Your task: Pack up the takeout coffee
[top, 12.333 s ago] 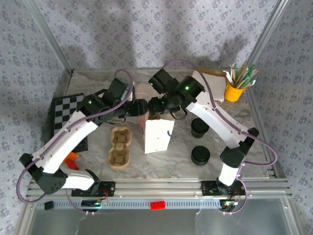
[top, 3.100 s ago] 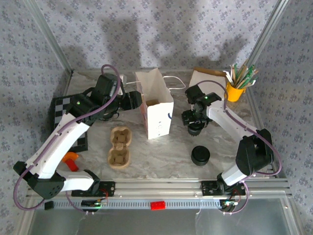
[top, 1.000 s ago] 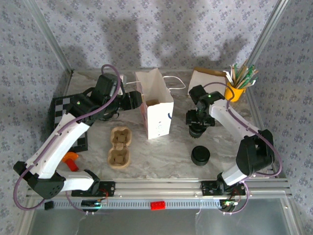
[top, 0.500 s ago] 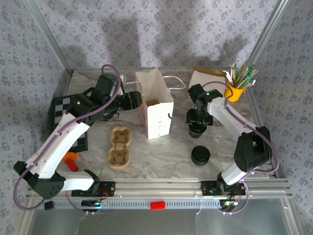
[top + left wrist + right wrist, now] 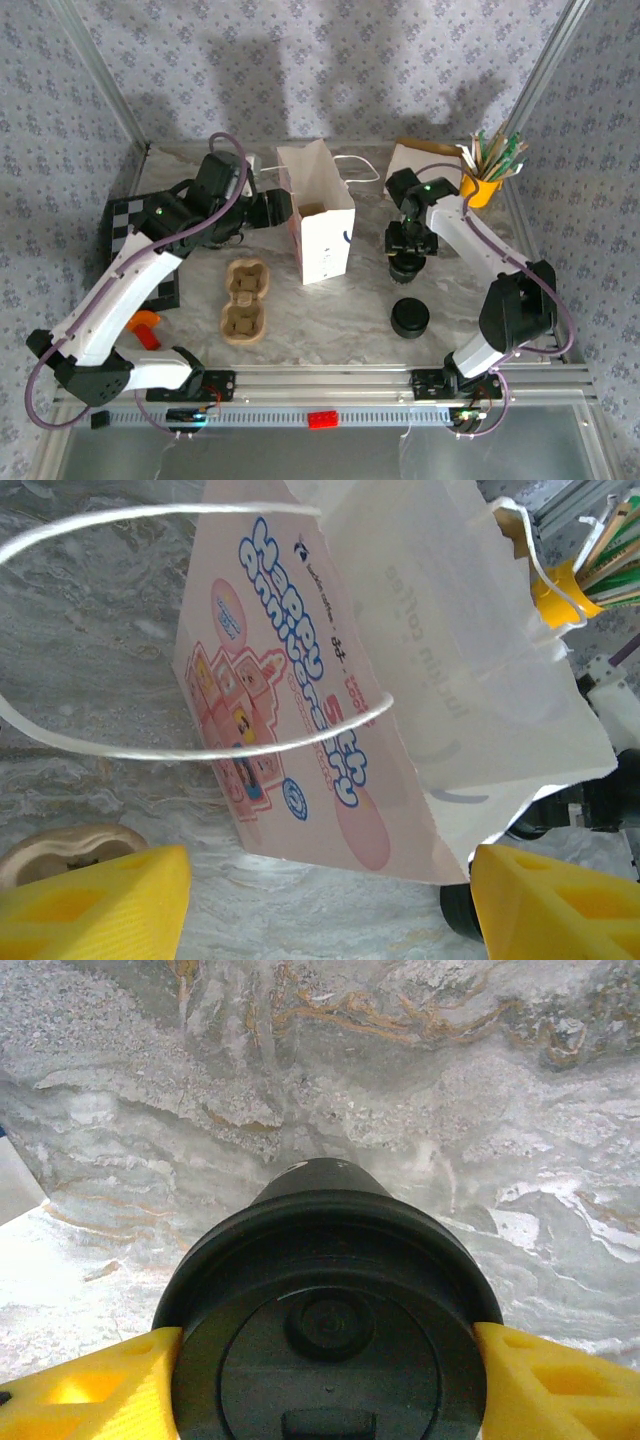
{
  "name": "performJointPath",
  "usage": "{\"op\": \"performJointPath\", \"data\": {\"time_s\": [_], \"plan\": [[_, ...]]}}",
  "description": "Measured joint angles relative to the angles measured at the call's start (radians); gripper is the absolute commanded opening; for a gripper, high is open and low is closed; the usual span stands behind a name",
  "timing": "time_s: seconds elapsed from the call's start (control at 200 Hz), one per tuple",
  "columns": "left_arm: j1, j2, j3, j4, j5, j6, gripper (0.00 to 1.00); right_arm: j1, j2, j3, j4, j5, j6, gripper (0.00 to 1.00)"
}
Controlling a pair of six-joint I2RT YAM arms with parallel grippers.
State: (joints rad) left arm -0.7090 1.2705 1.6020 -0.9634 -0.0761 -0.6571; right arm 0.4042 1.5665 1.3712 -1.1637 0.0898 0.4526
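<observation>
Left gripper (image 5: 332,855) gapes empty, fingertips cropped; right gripper (image 5: 328,1332) straddles the black lid (image 5: 330,1250), cup (image 5: 320,1176) mostly hidden, clamping unclear.

The surface (image 5: 330,320) is grey and white like marble, with brown streaks. The walls (image 5: 300,70) are pale, with tiny purple-blue flowers all over. The paper bag (image 5: 430,680) is white, with pink pictures, blue letters and white string handles. The cup carrier (image 5: 243,300) is light brown. The lid (image 5: 330,1260) is black, and the cup (image 5: 315,1175) under it looks dark. The board (image 5: 128,222) has black and white squares. The pot (image 5: 478,187) is yellow, with green and tan sticks. The left gripper (image 5: 330,880) and the right gripper (image 5: 325,1345) both have yellow jaws.
</observation>
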Motion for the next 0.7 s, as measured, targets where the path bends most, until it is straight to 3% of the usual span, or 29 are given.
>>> {"op": "performJointPath", "data": {"time_s": [0.485,0.7], "plan": [[-0.071,0.051,0.013,0.022,-0.014,-0.035,0.74,0.0,-0.093,0.174,-0.193,-0.001,-0.027,0.65],[-0.071,0.163,0.056,0.051,-0.015,-0.023,0.65,0.017,-0.126,0.262,-0.254,0.0,-0.035,0.65]]}}
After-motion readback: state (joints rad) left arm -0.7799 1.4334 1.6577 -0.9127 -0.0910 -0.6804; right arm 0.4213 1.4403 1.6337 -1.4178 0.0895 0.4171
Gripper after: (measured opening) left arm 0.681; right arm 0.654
